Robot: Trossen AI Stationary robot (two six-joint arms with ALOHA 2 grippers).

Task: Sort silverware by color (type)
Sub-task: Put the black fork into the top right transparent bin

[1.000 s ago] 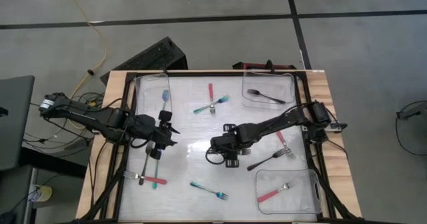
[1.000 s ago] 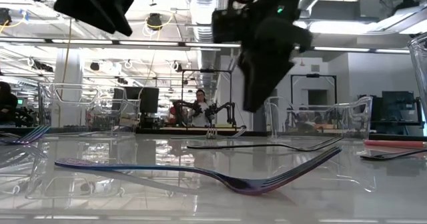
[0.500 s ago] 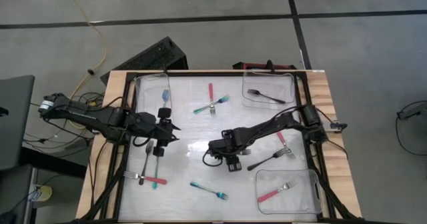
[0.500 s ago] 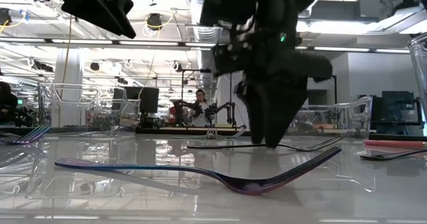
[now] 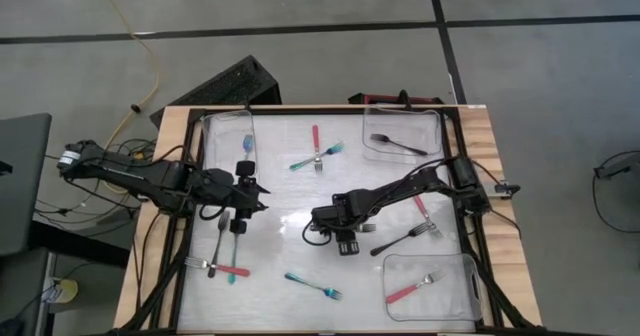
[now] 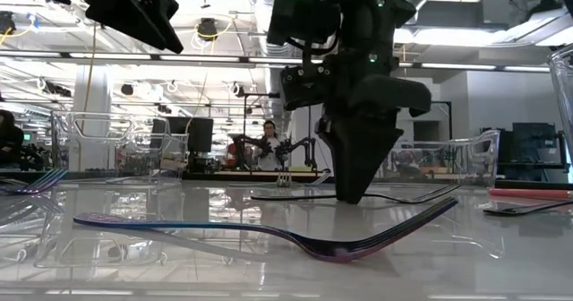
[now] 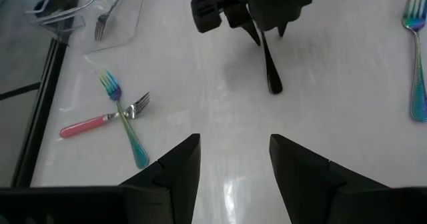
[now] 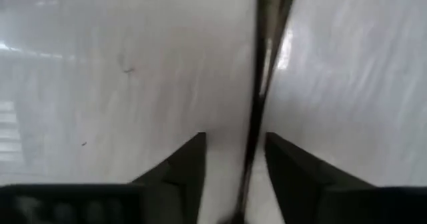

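The left gripper (image 5: 252, 202) hangs over the left part of the white table (image 5: 290, 251), and its two fingers (image 7: 179, 165) are apart with nothing between them; just under it lie a black fork (image 5: 218, 242) and a blue fork (image 5: 234, 244), side by side; at their near ends a red fork (image 5: 222, 270) lies across them; farther back, by the left edge, a blue fork (image 5: 248, 144) lies inside a clear tray (image 5: 228, 116).

In the middle, at the back, a red fork (image 5: 315, 140) and a teal fork (image 5: 317, 156) cross each other; at the front a shiny blue fork (image 5: 312, 285) lies alone, and in the low view it is the nearest thing.

The right gripper (image 5: 343, 238) is down at the table, near the middle; a thin black fork (image 8: 257, 111) runs between its fingers (image 8: 180, 167), but the pictures do not show if they pinch it or just stand beside it; in the left wrist view the black fork sticks out from under that gripper.

Farther right, a black fork (image 5: 405, 239) lies on the table, and a red fork (image 5: 427, 216) lies just beside it; a black fork (image 5: 397, 143) sits in the clear tray (image 5: 440, 136) at the back right; a red fork (image 5: 412, 288) sits in the clear tray (image 5: 470, 296) at the front right.
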